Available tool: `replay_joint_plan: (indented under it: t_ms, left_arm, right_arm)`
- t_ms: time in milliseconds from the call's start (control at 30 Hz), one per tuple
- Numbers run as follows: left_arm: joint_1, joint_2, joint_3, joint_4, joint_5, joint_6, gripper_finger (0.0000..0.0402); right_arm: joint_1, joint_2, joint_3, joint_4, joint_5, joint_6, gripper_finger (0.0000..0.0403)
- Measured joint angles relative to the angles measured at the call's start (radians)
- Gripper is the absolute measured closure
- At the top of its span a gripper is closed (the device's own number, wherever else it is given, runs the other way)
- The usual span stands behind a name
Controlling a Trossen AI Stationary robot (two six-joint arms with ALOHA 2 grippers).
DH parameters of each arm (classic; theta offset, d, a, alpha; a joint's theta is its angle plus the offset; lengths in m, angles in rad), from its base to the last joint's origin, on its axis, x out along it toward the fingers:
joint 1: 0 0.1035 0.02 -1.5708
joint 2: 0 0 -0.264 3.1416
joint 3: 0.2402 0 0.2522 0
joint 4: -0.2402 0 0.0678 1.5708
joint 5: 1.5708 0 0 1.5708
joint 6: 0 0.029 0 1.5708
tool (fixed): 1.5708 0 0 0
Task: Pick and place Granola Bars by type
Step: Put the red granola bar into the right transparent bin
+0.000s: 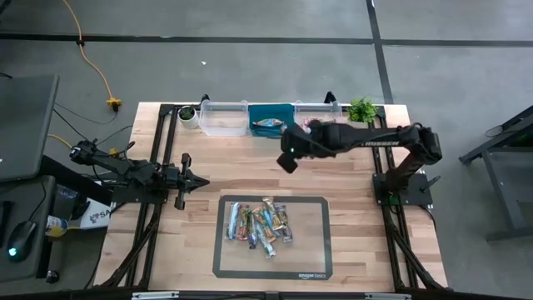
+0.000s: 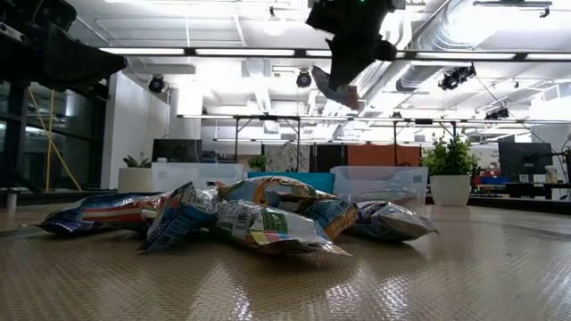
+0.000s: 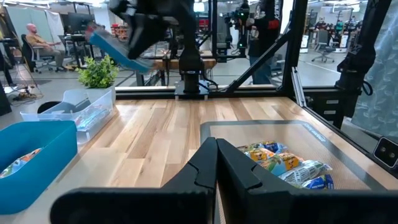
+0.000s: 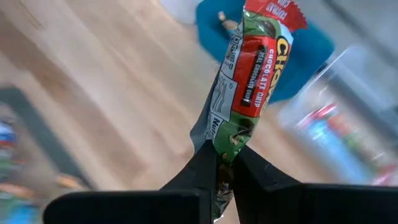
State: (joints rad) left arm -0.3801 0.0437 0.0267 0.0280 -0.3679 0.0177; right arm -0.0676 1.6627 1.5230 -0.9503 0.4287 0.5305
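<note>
A chocolate-chip granola bar (image 4: 250,87) in a green and red wrapper is hanging pinched by one end between the fingers of the right gripper (image 4: 222,163), which is holding it in the air over the bare wood. Just beyond that gripper the blue bin (image 1: 271,118) is sitting between two clear bins (image 1: 223,119), and in front of it the remaining bars (image 1: 259,223) are lying piled on the dark-edged mat (image 1: 272,271). The left gripper (image 1: 194,180) is resting with fingers pressed together, well apart from the bars.
</note>
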Motion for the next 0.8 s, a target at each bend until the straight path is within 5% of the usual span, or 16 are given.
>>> replay_joint_plan:
  t_ms: [500, 800]
  left_arm:
    - [0.0, 0.0, 0.0, 0.0, 0.0, 0.0, 0.04]
    - [0.0, 0.0, 0.0, 0.0, 0.0, 0.0, 0.04]
  right_arm:
    - [-0.347, 0.0, 0.0, 0.014, 0.103, -0.751, 0.0382]
    - [-0.591, 0.039, 0.001, 0.117, -0.094, -0.984, 0.0382]
